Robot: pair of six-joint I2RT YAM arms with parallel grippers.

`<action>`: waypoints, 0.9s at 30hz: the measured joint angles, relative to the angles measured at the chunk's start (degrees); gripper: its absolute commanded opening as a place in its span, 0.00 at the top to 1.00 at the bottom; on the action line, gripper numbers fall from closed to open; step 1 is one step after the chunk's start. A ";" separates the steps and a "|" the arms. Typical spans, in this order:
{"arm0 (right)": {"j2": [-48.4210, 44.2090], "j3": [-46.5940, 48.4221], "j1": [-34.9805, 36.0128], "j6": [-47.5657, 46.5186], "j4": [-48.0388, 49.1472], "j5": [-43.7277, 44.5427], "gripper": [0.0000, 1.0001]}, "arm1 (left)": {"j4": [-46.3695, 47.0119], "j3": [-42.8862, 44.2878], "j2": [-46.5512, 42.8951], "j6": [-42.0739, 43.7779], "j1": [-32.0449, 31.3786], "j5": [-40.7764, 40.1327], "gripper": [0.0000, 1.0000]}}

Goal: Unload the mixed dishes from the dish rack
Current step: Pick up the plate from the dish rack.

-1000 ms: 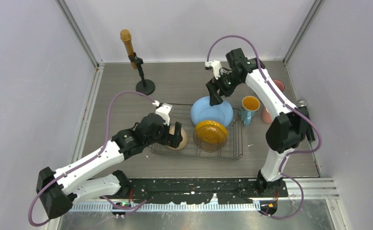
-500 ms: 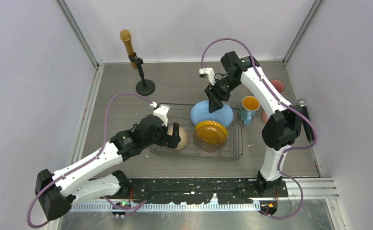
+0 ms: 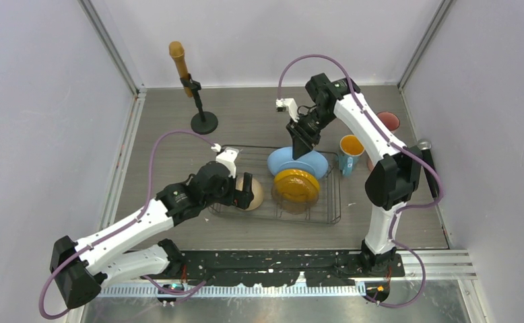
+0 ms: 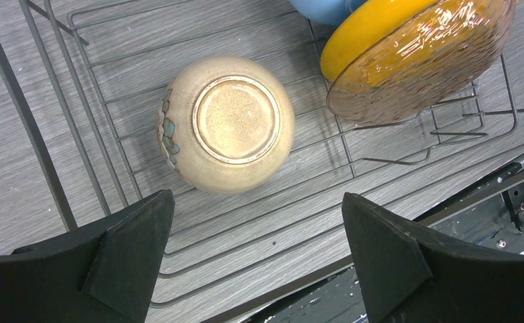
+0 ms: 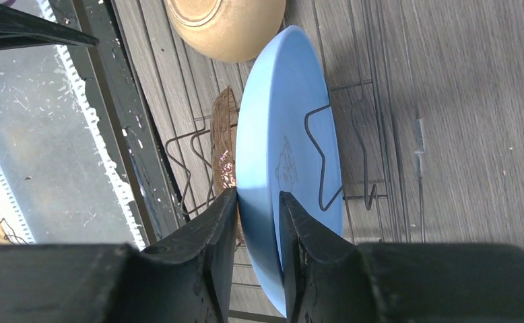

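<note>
The dark wire dish rack [image 3: 334, 202] holds a large light-blue plate [image 3: 300, 165] and a smaller yellow plate [image 3: 296, 186], both upright in the dividers, and an upturned beige bowl [image 3: 254, 196]. My right gripper [image 3: 299, 149] closes on the blue plate's top rim. In the right wrist view its fingers [image 5: 222, 222] press both faces of the blue plate [image 5: 286, 134]. My left gripper [image 4: 256, 249] hangs open just over the beige bowl [image 4: 229, 121], with nothing between its fingers. Beside it leans the yellow plate [image 4: 414, 54].
A blue mug [image 3: 351, 149] with a yellow inside stands at the rack's right side. Two pink mugs [image 3: 389, 121] [image 3: 374, 163] stand further right, near the wall. A black stand with a brown microphone [image 3: 193, 87] is at the back left.
My right gripper has turned a little and closed on the blue plate's top rim. The left arm has barely moved and stays open.
</note>
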 measured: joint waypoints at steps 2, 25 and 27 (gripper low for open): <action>0.52 0.70 0.00 -0.79 -1.09 -0.59 0.72 | 0.04 -0.31 0.00 -0.48 0.00 0.07 0.00; 6.29 15.37 1.79 -7.89 -12.28 -4.28 0.80 | 0.07 -0.57 0.07 -0.81 0.00 0.13 0.00; 6.29 16.46 2.54 -7.41 -12.59 -3.48 0.80 | 0.07 -0.57 0.20 -0.79 0.00 0.15 0.00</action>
